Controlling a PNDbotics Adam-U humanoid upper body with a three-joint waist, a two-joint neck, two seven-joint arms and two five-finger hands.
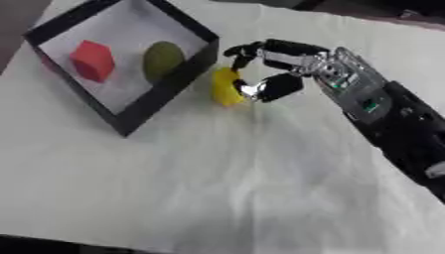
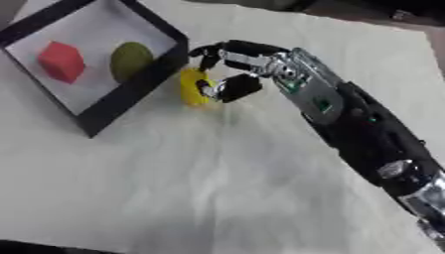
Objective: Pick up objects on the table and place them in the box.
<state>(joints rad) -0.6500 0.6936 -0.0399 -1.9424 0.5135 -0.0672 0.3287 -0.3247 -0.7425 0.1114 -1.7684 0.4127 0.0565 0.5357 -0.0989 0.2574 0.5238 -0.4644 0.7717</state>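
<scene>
A: Status, near to far. Start w/ the worktop.

B: Near part of worktop is covered in a pale, wrinkled cloth; nothing on it in front. The right arm comes in from the lower right, forearm black w/ silver joints.

A: Right robot hand?

B: Fingers curled over the top of the yellow object, thumb below. It is open at the object's right side, not yet pinching it. Whether the object is lifted or resting on the cloth: cannot tell. Left robot hand: not in either view.

A: Object location?

B: Just beside the box, at the outside of its near right wall. Not inside yet.

A: Handling notes?

B: Judgement only. The object is small, rounded, elongated, prob. a light toy cylinder. Smooth surface, so likely slippery; could rotate or squirt out of a two-point pinch. Looks stiff enough, not fragile. Recommended hold: across the mid-section, fingers and thumb opposed, not at an end.

A: Farther out?

B: The box is black-walled w/ a pale floor. It holds a red block and a green rounded object, apart from each other.

A: Next step?

B: Est.: grip it, lift clear of the wall, carry over the rim, release onto bare floor near the green item.
</scene>
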